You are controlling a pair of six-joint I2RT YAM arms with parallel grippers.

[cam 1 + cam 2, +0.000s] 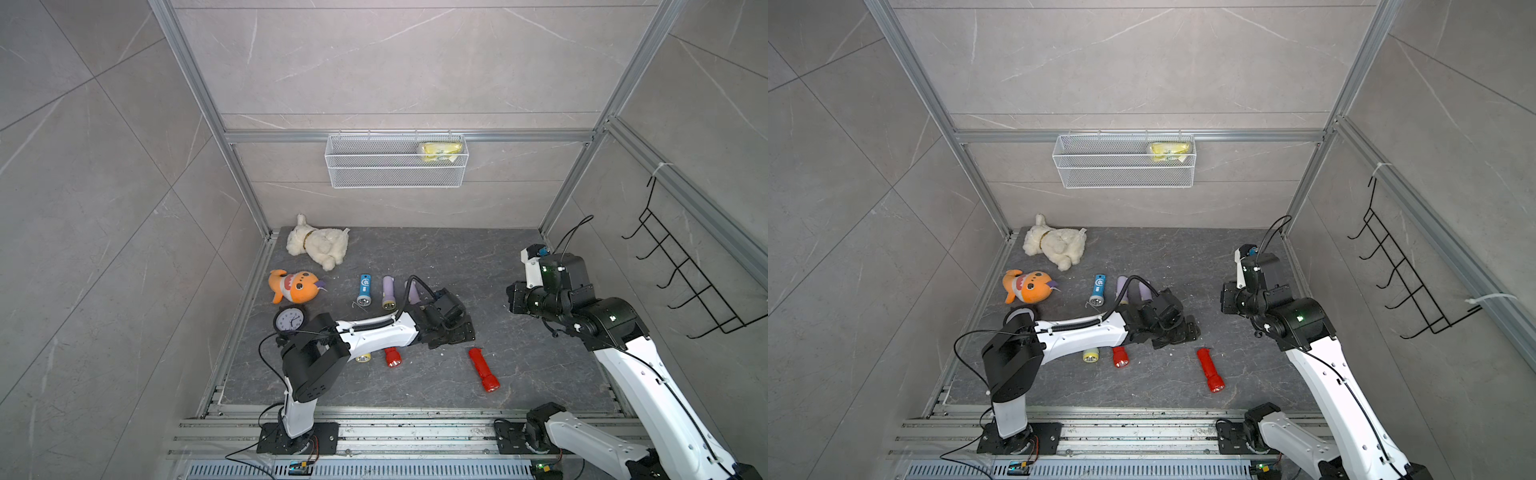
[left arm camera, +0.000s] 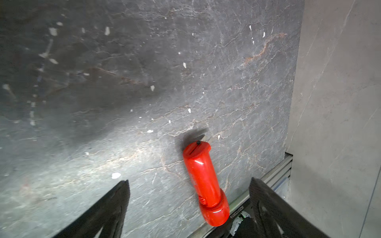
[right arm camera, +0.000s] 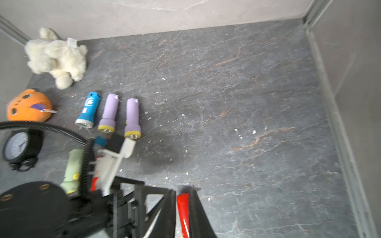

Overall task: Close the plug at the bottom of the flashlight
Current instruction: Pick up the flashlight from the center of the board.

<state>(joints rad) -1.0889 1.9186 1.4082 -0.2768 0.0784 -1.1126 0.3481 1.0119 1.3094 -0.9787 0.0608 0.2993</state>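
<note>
Left wrist view alone shows red flashlight (image 2: 203, 181) base slot (image 2: 195, 148), perhaps closed.

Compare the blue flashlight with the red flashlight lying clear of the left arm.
The blue flashlight has a silver head and white logo; the red flashlight is red, head included. The blue one lies nearly straight front to back; the red one slants. The blue one sits beside a purple flashlight in the back row; the red one lies alone nearer the front. Both lie flat on the table, heads frontward.
</note>
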